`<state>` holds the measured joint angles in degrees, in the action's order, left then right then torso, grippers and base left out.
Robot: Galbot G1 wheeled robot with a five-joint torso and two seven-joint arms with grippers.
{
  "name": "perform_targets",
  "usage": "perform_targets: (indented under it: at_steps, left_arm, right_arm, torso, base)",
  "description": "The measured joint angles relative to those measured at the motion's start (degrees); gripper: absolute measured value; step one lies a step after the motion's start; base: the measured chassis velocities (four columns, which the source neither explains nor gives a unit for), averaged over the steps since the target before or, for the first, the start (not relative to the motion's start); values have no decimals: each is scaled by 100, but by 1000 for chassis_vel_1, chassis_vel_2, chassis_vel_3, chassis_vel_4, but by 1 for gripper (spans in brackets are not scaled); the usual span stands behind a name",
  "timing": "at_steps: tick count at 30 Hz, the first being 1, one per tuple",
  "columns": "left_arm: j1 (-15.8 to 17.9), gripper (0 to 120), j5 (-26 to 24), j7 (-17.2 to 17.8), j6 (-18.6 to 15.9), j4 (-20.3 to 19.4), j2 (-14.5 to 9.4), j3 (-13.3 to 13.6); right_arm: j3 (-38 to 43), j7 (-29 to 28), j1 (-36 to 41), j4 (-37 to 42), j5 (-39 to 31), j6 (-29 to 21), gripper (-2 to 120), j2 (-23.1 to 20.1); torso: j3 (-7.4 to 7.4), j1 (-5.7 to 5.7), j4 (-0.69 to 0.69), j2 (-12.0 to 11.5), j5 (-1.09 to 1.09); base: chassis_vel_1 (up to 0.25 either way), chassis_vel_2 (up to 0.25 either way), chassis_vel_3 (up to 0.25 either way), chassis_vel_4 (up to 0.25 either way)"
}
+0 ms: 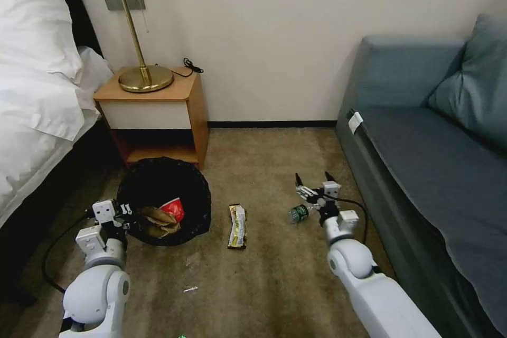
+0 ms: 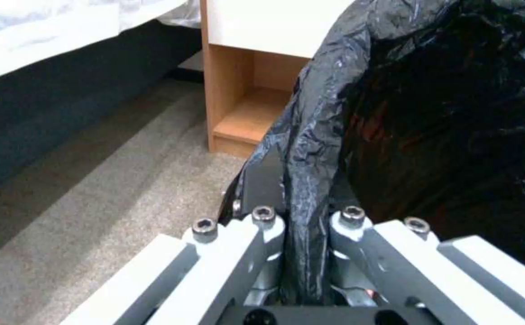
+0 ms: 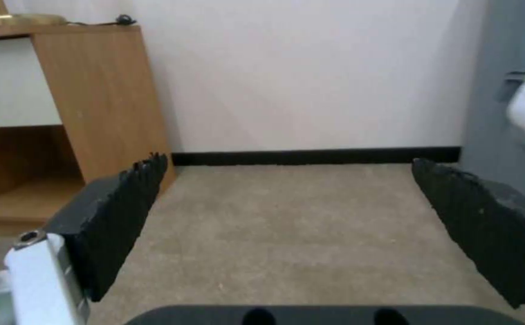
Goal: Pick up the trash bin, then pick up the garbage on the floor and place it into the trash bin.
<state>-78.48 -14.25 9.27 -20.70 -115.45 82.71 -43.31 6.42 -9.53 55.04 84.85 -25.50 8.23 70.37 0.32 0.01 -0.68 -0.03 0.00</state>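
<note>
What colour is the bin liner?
Black and crinkled, on the trash bin; the left wrist view shows it best.

Our left gripper (image 1: 128, 210) sits low at our left, fingers (image 2: 262, 225) pinched tight together on a fold of black bag liner (image 2: 310, 149). Our right arm reaches forward and low; our right gripper (image 1: 315, 177) has its jaws spread wide, pads (image 3: 118, 212) facing each other, nothing between them.

Crinkled glossy black plastic bag (image 2: 316, 135); matt carpet (image 1: 274, 274); wood nightstand (image 1: 158, 111).
</note>
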Motion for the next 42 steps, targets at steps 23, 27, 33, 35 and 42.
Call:
perform_targets:
  at_steps: [23, 27, 33, 35, 42]
  left_arm:
    - [26, 3, 77, 21, -59, -39, -8, 84]
    - [-16, 3, 98, 48, -74, -114, 3, 75]
    - [-114, 3, 173, 51, -78, -226, 83, 66]
    - [-154, 3, 196, 59, -78, -267, 98, 55]
    - [-216, 3, 293, 104, -89, -350, 148, 54]
  right_arm:
    - [-414, -576, -1003, -708, -808, -820, 100, 332]
    - [-679, -918, -1737, -1321, -1674, -1404, 100, 569]
    - [-667, -1237, -2323, -2480, -1962, -1691, 100, 972]
    - [-548, -1228, -2414, -2823, -1842, -1707, 100, 1067]
    - [473, -1179, -2592, -3642, -1522, -2009, 100, 1570]
  torso:
    - [0, 0, -2, 0, -1]
    - [0, 0, 2, 0, -2]
    - [0, 0, 1, 0, -1]
    - [0, 0, 1, 0, -1]
    - [0, 0, 0, 0, -1]
  base:
    - [0, 0, 0, 0]
    - [0, 0, 0, 0]
    - [0, 0, 0, 0]
    - [0, 0, 0, 0]
    - [0, 0, 0, 0]
